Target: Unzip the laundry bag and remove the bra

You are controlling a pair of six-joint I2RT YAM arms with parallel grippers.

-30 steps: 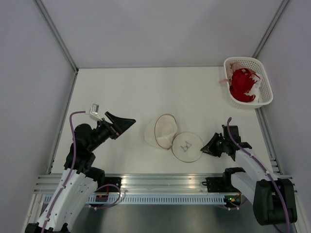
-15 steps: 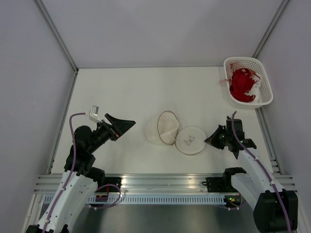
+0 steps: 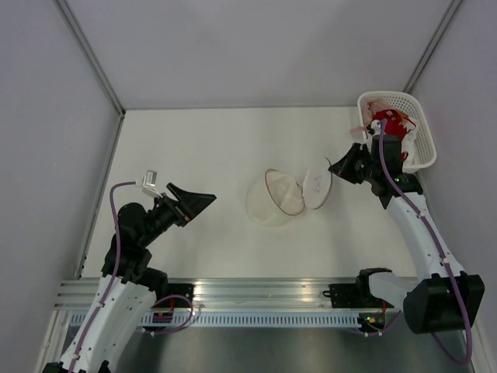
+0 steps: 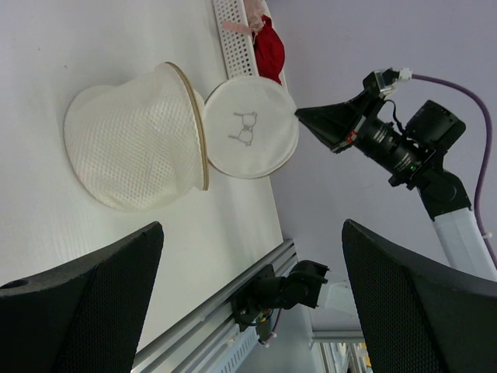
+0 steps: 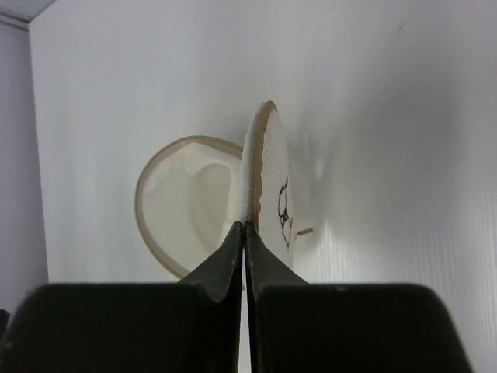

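The laundry bag (image 3: 273, 200) is a whitish mesh dome with a brownish zip rim, lying unzipped mid-table. Its round flap (image 3: 318, 183) with the small bra drawing stands lifted on edge. My right gripper (image 3: 333, 165) is shut on the flap's rim and holds it up; in the right wrist view the closed fingertips (image 5: 245, 231) pinch the rim of the flap (image 5: 268, 179) beside the open dome (image 5: 186, 202). My left gripper (image 3: 203, 199) is open and empty, left of the bag. The left wrist view shows the dome (image 4: 136, 140) and flap (image 4: 250, 128). A red bra (image 3: 386, 136) lies in the basket.
A white plastic lattice basket (image 3: 419, 124) stands at the far right corner and holds the red bra and some pale cloth. Grey walls close the table on three sides. The metal rail (image 3: 256, 291) runs along the near edge.
My right gripper has moved up and away, lifting the flap from flat on the table to upright and dragging the bag toward the basket. The left arm has barely moved.
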